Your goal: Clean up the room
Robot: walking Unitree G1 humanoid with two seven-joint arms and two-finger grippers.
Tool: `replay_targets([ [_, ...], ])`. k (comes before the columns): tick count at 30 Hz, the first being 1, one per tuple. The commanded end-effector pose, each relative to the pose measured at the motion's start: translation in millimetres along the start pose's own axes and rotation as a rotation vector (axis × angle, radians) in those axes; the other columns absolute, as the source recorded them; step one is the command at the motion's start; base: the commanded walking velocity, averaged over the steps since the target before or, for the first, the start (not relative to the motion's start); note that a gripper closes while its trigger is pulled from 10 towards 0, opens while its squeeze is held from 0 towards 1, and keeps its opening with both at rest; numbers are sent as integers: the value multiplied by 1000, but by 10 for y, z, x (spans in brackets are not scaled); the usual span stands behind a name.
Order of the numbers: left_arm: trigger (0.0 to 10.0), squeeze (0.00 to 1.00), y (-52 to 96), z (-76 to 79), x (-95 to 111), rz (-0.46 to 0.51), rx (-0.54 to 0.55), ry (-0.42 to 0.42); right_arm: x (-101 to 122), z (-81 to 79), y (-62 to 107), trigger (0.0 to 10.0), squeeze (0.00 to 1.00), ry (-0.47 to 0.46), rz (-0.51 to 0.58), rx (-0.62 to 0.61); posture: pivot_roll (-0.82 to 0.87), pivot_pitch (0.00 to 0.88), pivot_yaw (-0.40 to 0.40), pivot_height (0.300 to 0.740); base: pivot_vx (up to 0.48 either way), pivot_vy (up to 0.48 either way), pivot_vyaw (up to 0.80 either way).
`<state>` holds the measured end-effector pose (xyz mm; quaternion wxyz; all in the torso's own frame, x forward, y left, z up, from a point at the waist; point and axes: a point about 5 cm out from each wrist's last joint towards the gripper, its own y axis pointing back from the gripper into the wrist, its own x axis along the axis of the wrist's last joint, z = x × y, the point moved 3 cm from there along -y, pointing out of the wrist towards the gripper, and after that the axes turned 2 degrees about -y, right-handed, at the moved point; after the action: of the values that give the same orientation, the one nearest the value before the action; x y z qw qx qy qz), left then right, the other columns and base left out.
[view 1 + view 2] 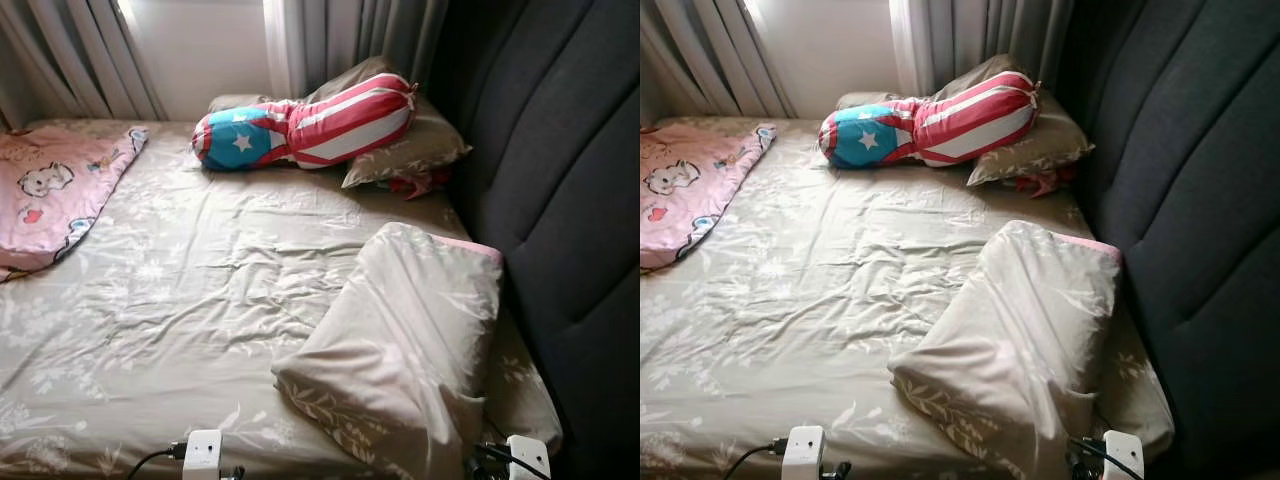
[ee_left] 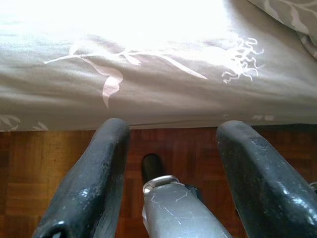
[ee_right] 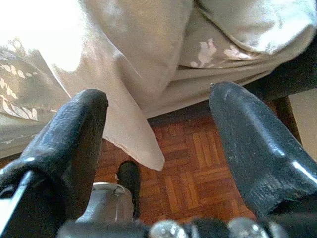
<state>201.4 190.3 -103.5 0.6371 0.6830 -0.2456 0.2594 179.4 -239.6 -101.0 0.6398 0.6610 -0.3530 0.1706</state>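
A bed (image 1: pixel 200 290) with a beige leaf-print sheet lies before me. A folded beige blanket lies at the near right, one corner hanging over the bed's edge (image 3: pixel 143 148). A red, white and blue striped bolster (image 1: pixel 300 128) rests on a beige pillow (image 1: pixel 410 150) at the head. A pink cartoon blanket (image 1: pixel 50 190) covers the far left. My left gripper (image 2: pixel 171 136) hangs open above the mattress edge (image 2: pixel 148 106), holding nothing. My right gripper (image 3: pixel 158 104) is open above the hanging blanket corner, with nothing between its fingers.
A dark padded headboard (image 1: pixel 560 180) runs along the right side. Grey curtains (image 1: pixel 90 50) and a bright wall stand behind the bed. Parquet floor (image 3: pixel 198 163) lies under both grippers. White wrist units with cables (image 1: pixel 203 452) sit at the bottom edge.
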Motion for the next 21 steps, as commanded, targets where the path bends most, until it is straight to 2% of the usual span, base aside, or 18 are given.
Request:
replay_targets([
  [1,10000,0,3,30,-35,-18,-6,-12,20,-10,-15,10000,0,9,-8,1,-75,0,-72,740,307,0,0],
  [4,10000,0,3,36,-35,-18,-7,-9,36,-55,-35,10000,0,25,-12,8,-74,0,-74,740,102,0,0],
  [6,10000,0,2,42,-28,-14,-9,-5,67,-153,-72,10000,0,49,-15,21,-73,0,-75,740,0,0,0],
  [10,10000,0,4,37,-8,7,-5,16,126,-257,-111,10000,0,32,1,32,-80,0,-66,740,0,0,0],
  [15,10000,0,6,44,21,32,-15,24,172,-302,-130,10000,0,27,15,40,-78,0,-67,740,0,0,0],
  [19,10000,0,9,29,61,65,-9,21,264,-472,-176,10000,0,17,51,58,-63,0,-70,740,0,0,0],
  [20,10000,0,-15,-36,234,127,7,-1,328,-513,-187,10000,0,15,80,69,-58,0,-71,740,0,0,0],
  [21,10000,0,-39,-97,609,254,20,-20,397,-535,-195,10000,0,15,111,78,-58,0,-71,740,0,0,0],
])
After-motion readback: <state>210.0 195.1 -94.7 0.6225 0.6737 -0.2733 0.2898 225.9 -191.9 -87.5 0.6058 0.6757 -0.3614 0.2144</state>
